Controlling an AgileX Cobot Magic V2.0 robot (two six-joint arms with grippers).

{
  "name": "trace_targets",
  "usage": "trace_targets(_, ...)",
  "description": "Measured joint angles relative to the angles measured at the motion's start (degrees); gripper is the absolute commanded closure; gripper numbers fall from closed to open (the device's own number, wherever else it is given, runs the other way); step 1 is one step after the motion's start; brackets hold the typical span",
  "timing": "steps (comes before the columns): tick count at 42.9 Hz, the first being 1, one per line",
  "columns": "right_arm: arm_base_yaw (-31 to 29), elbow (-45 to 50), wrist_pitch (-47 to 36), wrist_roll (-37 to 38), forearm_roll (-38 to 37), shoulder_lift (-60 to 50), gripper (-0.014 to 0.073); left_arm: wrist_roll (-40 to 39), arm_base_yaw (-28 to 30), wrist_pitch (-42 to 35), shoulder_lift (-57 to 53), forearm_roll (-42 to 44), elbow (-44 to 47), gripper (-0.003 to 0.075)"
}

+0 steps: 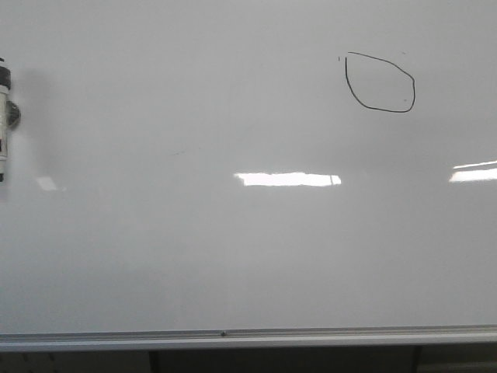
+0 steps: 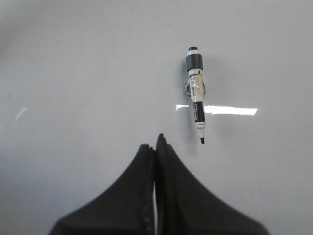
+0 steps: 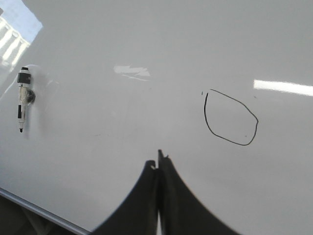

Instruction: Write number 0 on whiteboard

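Look first at the number 0 point(image 1: 380, 82): you have a thin black closed loop, angular on its upper side, drawn in the upper right part of the whiteboard point(image 1: 233, 256) in the front view. A few tiny black specks sit just beside it. The board is glossy white and fills nearly everything you can see, with bright rectangular light reflections lying across its middle and right. Its silver metal frame edge point(image 1: 233, 337) runs along the near side, and below that only a dark strip of room shows.

Well apart from the loop, at the far left of the board, you can see a marker point(image 1: 4, 116), white-bodied with black bands, its cap-free tip pointing toward the frame edge side; it appears to be stuck on the board by a small dark mount.

Your right end effector point(image 3: 159, 159) has its two black fingers pressed together with nothing between them; the loop lies near it, off to one side, clear of the fingertips. Your left end effector point(image 2: 156, 142) is likewise closed on nothing, with the marker's tip just beside its fingertips but not touching.
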Motion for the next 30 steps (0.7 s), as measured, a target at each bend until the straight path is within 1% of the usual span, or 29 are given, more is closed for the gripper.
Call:
trace_targets(10,0.0,0.0,0.0,0.0,0.0,0.0,0.0664,0.0,0.0,0.0,0.0,0.0,0.0,0.0740)
trace_targets(15,0.0,0.0,-1.3,0.0,-0.8,-0.1,0.0664,0.0,0.0,0.0,0.0,0.0,0.0,0.0740)
trace_targets(19,0.0,0.5,-1.9,0.3,-5.0,-1.4,0.0664,0.0,0.0,0.0,0.0,0.0,0.0,0.0740)
trace_targets(22,0.0,1.8,-2.0,2.0,-10.2,-3.4,0.0664,0.0,0.0,0.0,0.0,0.0,0.0,0.0740)
trace_targets(26,-0.5,5.2,-2.2,6.5,-17.5,-6.7,0.0664,0.0,0.0,0.0,0.0,0.0,0.0,0.0740)
trace_targets(30,-2.6,10.4,-2.3,13.5,-25.0,-10.3,0.0664,0.0,0.0,0.0,0.0,0.0,0.0,0.0740)
